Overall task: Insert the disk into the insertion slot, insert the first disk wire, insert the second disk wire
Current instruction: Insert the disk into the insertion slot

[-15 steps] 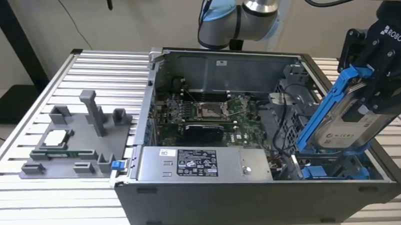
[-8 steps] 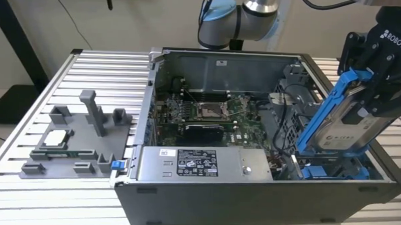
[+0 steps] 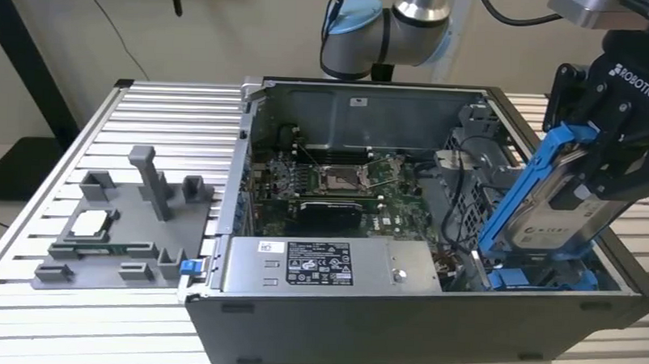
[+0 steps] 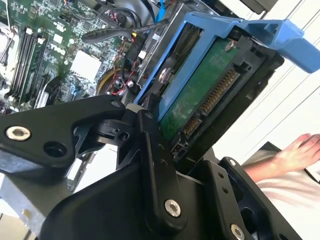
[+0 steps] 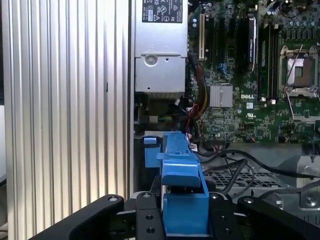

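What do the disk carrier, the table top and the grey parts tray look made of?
The disk carrier: moulded plastic, bright blue with a slight gloss, one uniform colour through rails and tabs. The table top: likely aluminium extrusion, with a bare silver sheen and parallel slotted ribs. The parts tray: matte grey, probably plastic, possibly printed; the look leaves that open.

The arm (image 3: 381,40) has silver tubes and pale blue joint caps; its black fingers (image 4: 152,150) carry silver screws.
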